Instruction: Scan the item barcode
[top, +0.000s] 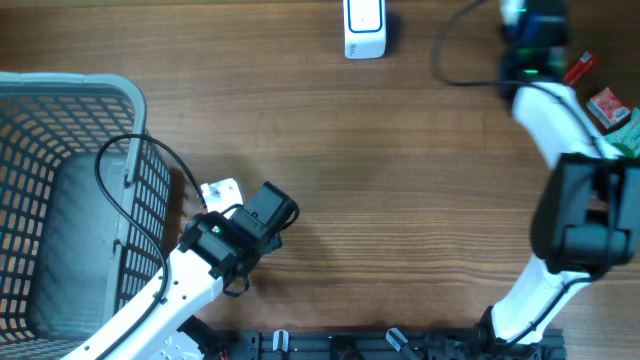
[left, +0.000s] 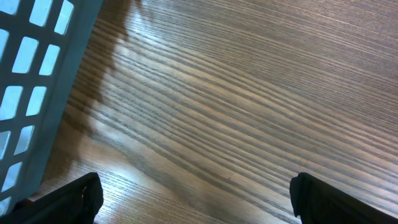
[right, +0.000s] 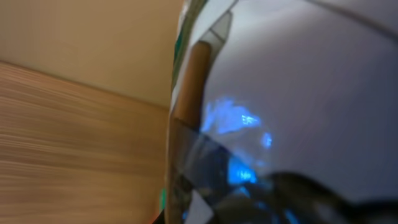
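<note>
Your right claw (top: 527, 30) sits at the top right of the overhead view, pinched to its narrowest; a glossy packet is caught in it, and its wrist view is filled by a blurred glossy surface with blue glints; your left claw (left: 196, 198) is spread wide over bare table (top: 400, 200), just beside the basket (top: 70, 82), holding nothing. Judge the risks from there: a dark cable (top: 450, 60) loops close to the right claw and could snag on a sweep towards the scanner (top: 363, 28); a fast swing could knock that small white unit over; and the gripped packet's barcode may face away from the reader, so the scan would fail. As for the item, the likeliest candidate in sight is the glossy packet between the right claw's fingers; it is well apart from the scanner and far from the left claw.
</note>
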